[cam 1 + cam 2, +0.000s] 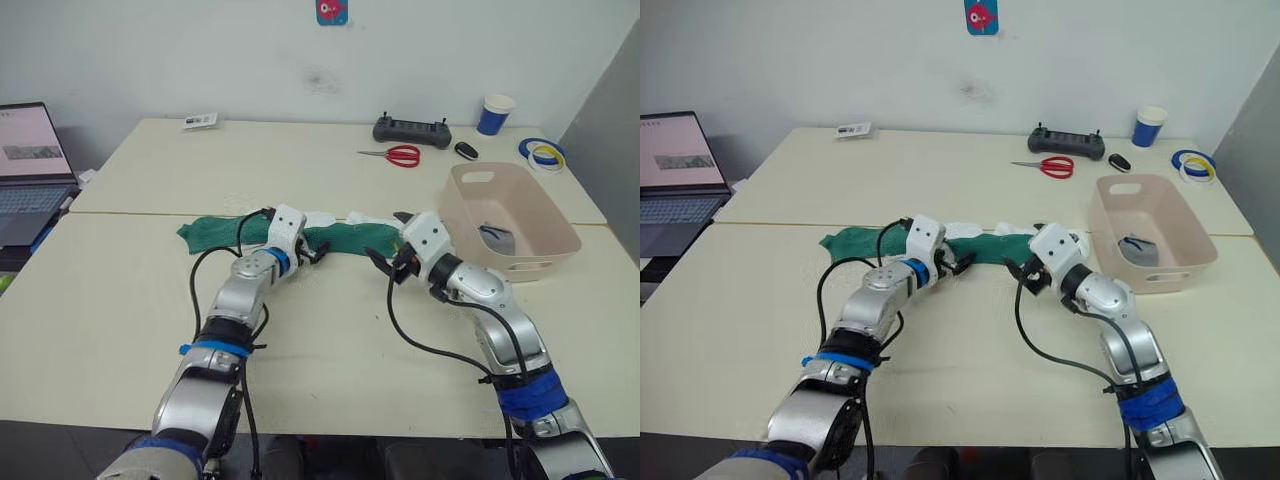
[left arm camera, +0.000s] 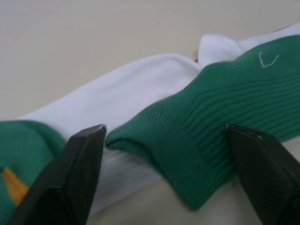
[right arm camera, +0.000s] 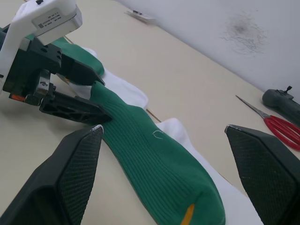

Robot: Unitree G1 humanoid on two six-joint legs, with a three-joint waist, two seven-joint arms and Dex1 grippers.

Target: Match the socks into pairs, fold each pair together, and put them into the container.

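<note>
The pink container [image 1: 515,215] sat at the right of the frame on the table [image 1: 140,290], with a grey sock [image 1: 497,237] inside it. Green socks [image 1: 345,238] and white socks [image 2: 126,93] lay in a row in the middle. The left gripper [image 2: 164,140] had its jaws open around a green sock's cuff. The right gripper [image 3: 164,136] had its jaws wide open just beside the row. Scissors [image 1: 393,154] and a blue cup [image 1: 495,114] sat at the upper right, near the white wall.

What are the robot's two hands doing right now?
Left gripper: open, its fingers either side of a green sock's cuff, not gripping it.
Right gripper: open, holding nothing, over the same green sock.
</note>
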